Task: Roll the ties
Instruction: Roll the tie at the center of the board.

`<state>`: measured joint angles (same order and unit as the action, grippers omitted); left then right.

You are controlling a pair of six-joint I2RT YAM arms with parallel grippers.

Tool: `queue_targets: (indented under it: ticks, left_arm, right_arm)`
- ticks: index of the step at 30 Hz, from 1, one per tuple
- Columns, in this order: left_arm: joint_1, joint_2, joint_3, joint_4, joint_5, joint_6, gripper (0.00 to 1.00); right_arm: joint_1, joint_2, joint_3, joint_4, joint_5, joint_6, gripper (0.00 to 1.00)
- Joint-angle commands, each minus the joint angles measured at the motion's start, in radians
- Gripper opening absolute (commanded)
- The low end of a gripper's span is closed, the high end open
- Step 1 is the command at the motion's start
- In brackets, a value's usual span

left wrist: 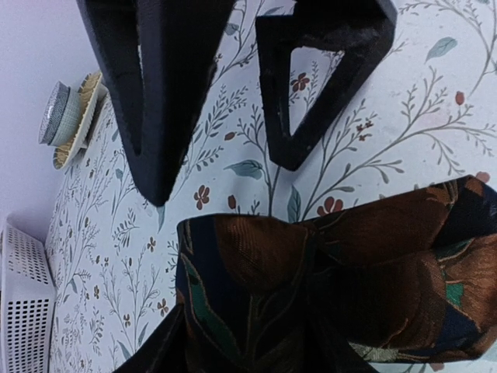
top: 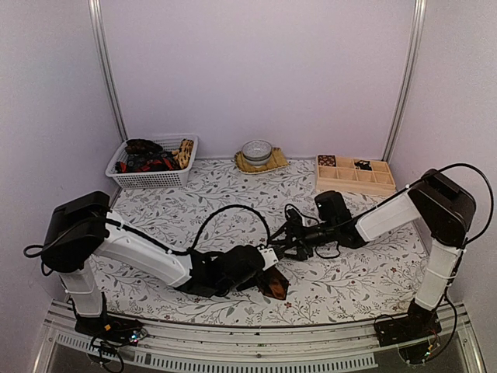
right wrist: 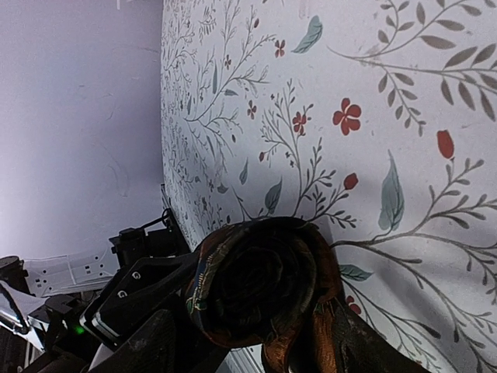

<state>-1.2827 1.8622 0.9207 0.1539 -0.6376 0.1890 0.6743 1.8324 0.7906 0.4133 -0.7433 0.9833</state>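
Note:
A rolled tie [top: 273, 284], dark with brown and green leaf patterns, lies on the flowered tablecloth near the front middle. In the left wrist view this tie [left wrist: 326, 287] fills the space between my left gripper's jaws and hides most of its fingers. My left gripper [top: 266, 272] is right at the roll; whether it is gripping does not show. My right gripper [left wrist: 224, 180] stands open just short of the roll's far edge, with bare cloth between its fingers [left wrist: 155, 116]. The right wrist view shows the roll [right wrist: 264, 287] end-on as a tight spiral. More ties [top: 146, 160] lie in the basket.
A white perforated basket [top: 158, 179] stands at the back left. A glass bowl [top: 256, 150] on a yellow mat is at the back middle. A wooden divided tray [top: 379, 186] is at the back right. Black cables [top: 233, 211] loop over the cloth between the arms.

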Motion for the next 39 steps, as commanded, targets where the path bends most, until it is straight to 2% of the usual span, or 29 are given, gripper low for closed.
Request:
queue_targets:
  ticks: [1, 13, 18, 21, 27, 31, 32, 33, 39]
  left_arm:
    - [-0.022, 0.0, -0.009, 0.005, 0.015, -0.001, 0.47]
    - [-0.034, 0.004, -0.022, 0.046, 0.022, 0.015, 0.48]
    - [-0.039, -0.001, -0.032, 0.053, 0.037, 0.019, 0.51]
    - [-0.04, -0.006, -0.034, 0.055, 0.039, 0.016, 0.57]
    - [-0.037, -0.055, -0.043, 0.056, 0.032, -0.003, 0.8]
    - [-0.034, -0.104, -0.037, 0.032, 0.042, -0.025, 0.9]
    - [-0.032, -0.116, -0.035, 0.025, 0.047, -0.033, 0.97]
    - [-0.031, -0.13, -0.034, 0.019, 0.051, -0.041, 1.0]
    - [-0.006, -0.252, -0.04, -0.025, 0.167, -0.118, 1.0]
  right_arm:
    - [0.034, 0.085, 0.011, 0.113, -0.066, 0.103, 0.68]
    - [0.076, 0.199, 0.021, 0.23, -0.088, 0.23, 0.64]
    - [0.079, 0.215, 0.017, 0.287, -0.095, 0.271, 0.61]
    - [0.083, 0.215, 0.021, 0.28, -0.093, 0.278, 0.58]
    - [0.086, 0.215, 0.008, 0.255, -0.085, 0.248, 0.52]
    - [0.086, 0.211, -0.006, 0.252, -0.085, 0.237, 0.49]
    - [0.085, 0.207, -0.007, 0.244, -0.084, 0.232, 0.49]
    - [0.086, 0.204, -0.007, 0.235, -0.083, 0.221, 0.49]
    - [0.085, 0.186, -0.008, 0.183, -0.077, 0.177, 0.49]
